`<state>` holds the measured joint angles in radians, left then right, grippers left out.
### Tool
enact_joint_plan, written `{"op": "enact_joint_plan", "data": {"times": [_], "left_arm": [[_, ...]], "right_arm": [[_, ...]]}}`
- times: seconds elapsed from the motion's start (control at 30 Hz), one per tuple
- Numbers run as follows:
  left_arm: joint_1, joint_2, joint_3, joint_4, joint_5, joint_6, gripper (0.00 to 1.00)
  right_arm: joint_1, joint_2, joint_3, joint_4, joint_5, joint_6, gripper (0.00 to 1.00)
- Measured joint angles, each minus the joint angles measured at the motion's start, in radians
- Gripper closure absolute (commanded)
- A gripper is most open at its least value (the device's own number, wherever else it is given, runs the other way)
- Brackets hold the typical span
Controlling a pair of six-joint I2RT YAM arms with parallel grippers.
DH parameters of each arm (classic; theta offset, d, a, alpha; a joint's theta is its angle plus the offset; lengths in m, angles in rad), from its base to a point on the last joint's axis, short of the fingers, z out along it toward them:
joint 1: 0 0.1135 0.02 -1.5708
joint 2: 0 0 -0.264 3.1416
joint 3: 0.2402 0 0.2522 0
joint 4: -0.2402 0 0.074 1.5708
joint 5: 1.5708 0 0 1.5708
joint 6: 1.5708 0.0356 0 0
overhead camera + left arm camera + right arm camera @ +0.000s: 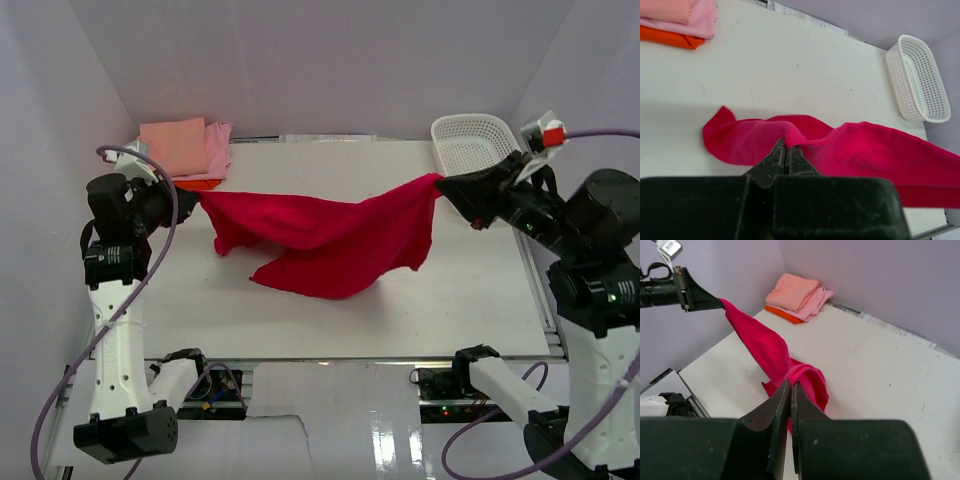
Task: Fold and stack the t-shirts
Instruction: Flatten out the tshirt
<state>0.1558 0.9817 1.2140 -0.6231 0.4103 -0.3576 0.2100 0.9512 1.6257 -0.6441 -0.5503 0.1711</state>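
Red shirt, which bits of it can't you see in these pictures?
- Red shirt, top view: its sleeves and neck are lost in its own folds.
- Left wrist view: its far end is cut off by the right edge.
- Both wrist views: the pinched cloth hides inside the left gripper and right gripper.
- Orange shirt: mostly covered by the pink shirts on top.
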Motion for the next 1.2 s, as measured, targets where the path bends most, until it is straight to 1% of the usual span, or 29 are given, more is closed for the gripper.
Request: {"op": "enact_joint_plan", "data": {"times": [0.17,0.3,0.5,0.6,0.7,0.8,0.87,1.03,1.2], "left_arm": [[0.0,-0.1,-0.042,-0.038,-0.011,-0.043,1.0],[0.0,-0.213,-0.082,-0.077,-0.003,-0.099,1.0],[-0.004,-0.38,-0.084,-0.153,-0.015,-0.172,1.0],[-0.006,-0.447,-0.089,-0.175,-0.04,-0.206,1.0],[-0.006,-0.504,-0.082,-0.19,-0.072,-0.246,1.0],[-0.006,-0.517,-0.032,-0.207,-0.08,-0.284,1.0],[-0.007,-0.513,0.01,-0.211,-0.08,-0.303,1.0],[-0.008,-0.51,0.139,-0.246,-0.095,-0.322,1.0],[-0.02,-0.525,0.288,-0.268,-0.162,-0.323,1.0]], "right_arm": [[0.0,-0.114,0.032,-0.015,-0.032,-0.006,0.92],[0.0,-0.146,0.087,-0.045,-0.073,-0.001,0.92],[-0.014,-0.192,0.164,-0.033,-0.165,0.039,0.92],[-0.026,-0.19,0.248,-0.01,-0.199,0.07,0.92],[-0.036,-0.161,0.382,0.013,-0.217,0.106,0.92],[-0.043,-0.109,0.528,0.037,-0.24,0.145,0.92],[-0.052,-0.08,0.588,0.073,-0.259,0.18,0.92],[-0.098,-0.064,0.576,0.206,-0.33,0.294,0.92],[-0.13,-0.043,0.57,0.327,-0.379,0.374,0.92]]}}
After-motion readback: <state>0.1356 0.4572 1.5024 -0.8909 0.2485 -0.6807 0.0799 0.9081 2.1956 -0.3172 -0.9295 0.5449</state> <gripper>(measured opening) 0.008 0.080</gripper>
